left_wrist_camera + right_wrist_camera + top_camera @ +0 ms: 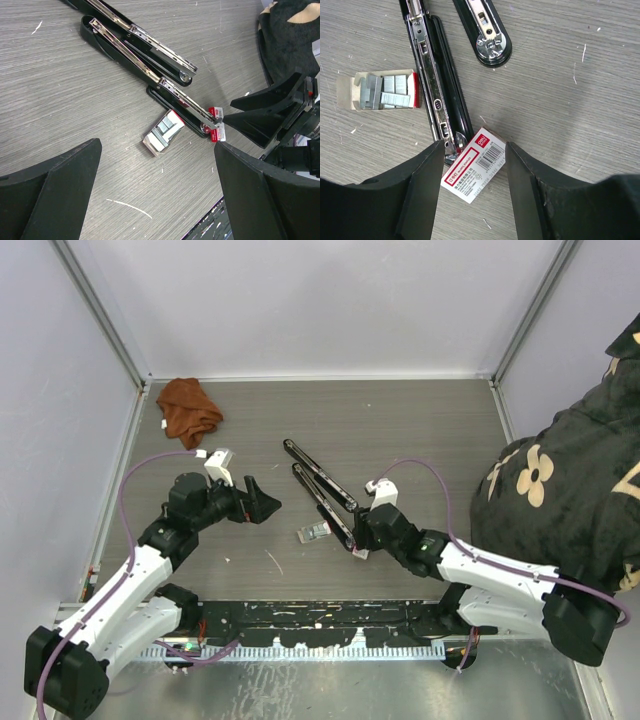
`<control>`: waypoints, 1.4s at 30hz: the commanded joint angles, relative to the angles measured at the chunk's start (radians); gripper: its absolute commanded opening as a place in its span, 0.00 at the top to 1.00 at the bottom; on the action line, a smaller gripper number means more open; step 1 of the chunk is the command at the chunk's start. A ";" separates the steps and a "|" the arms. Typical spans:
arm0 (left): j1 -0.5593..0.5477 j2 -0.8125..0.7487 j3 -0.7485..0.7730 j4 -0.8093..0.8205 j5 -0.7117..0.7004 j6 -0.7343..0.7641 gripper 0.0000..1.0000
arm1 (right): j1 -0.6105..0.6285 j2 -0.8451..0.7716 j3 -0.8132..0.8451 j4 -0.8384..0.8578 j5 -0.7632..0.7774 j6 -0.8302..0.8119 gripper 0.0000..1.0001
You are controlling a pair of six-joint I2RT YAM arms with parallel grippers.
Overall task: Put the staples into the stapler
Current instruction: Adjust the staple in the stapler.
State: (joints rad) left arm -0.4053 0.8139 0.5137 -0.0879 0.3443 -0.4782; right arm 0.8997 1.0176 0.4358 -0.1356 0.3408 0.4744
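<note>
Several staple strips (382, 92) lie in their little tray (345, 92) on the bench (570, 100), just beside the opened stapler (440, 95). I see none in its rail, so the loading itself is not yet done. My right fingers (420, 200) straddle the red-and-white box (475, 165) at the stapler's end, though I cannot tell whether they grip it; my left fingers (50, 200) stand wide apart, holding nothing.

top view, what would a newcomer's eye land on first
The opened black stapler lying diagonally mid-table, with the tiny tray of staples just beside it. The right end effector straddles the red-and-white box at the stapler's near end. A rust-brown cloth sits in the far left corner.
</note>
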 commanded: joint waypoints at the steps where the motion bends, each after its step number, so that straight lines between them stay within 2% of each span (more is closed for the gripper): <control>1: 0.003 0.003 0.026 0.036 0.019 0.016 0.02 | -0.017 0.022 0.045 0.069 -0.008 -0.012 0.43; 27: 0.003 -0.003 0.024 0.030 0.014 0.020 0.02 | -0.035 0.154 0.064 0.131 -0.030 -0.038 0.44; 37: 0.003 -0.003 0.055 -0.025 -0.028 0.013 0.02 | -0.040 0.073 0.204 -0.005 -0.030 -0.059 0.42; 42: 0.003 -0.004 0.055 -0.055 -0.048 -0.054 0.01 | -0.042 0.068 0.257 -0.072 -0.028 -0.059 0.41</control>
State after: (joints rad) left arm -0.4053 0.8207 0.5266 -0.1284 0.3222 -0.4866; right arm 0.8616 1.1049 0.6292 -0.1520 0.2989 0.4244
